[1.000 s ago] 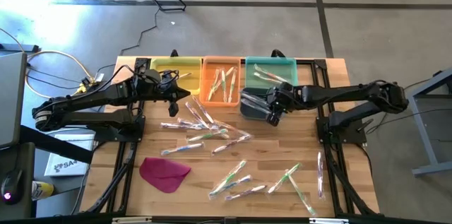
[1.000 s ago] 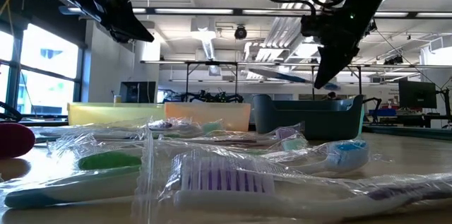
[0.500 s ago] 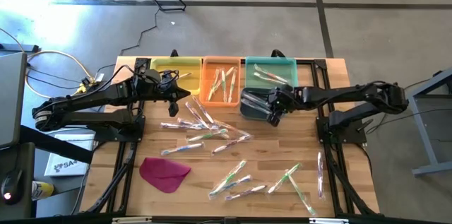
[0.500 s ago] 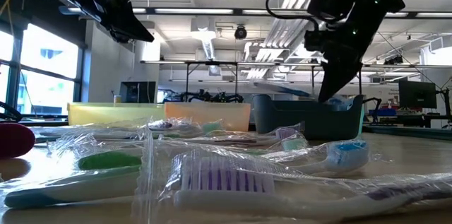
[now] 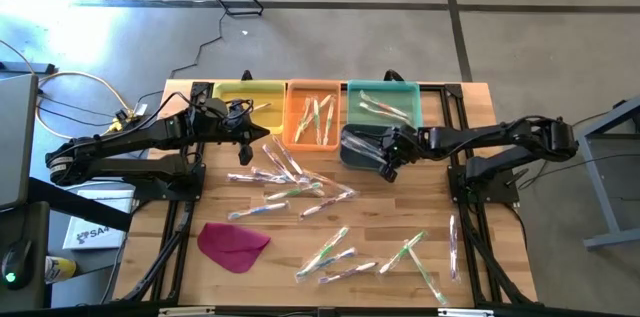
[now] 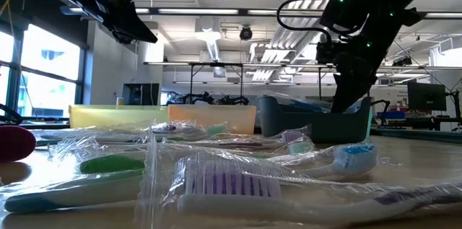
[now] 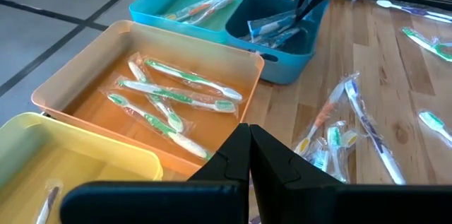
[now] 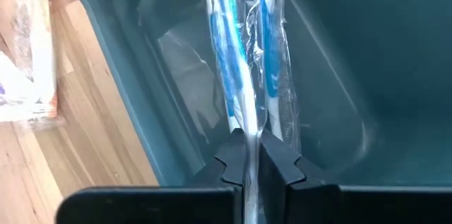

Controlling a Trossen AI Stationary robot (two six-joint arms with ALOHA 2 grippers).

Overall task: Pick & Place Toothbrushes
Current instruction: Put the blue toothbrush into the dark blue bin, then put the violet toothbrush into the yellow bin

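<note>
Right end effector angled down with fingers clamped, left end effector raised, fingers closed

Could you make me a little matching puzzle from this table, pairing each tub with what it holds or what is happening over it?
Things:
1. orange tub
2. dark blue tub
3. yellow tub
4. magenta cloth

Places or states:
A. lies on the bare wood
B. holds green-handled toothbrushes
C. right gripper lowers a blue toothbrush into it
D. beside the shut left gripper

Pairs: 1-B, 2-C, 3-D, 4-A
</note>
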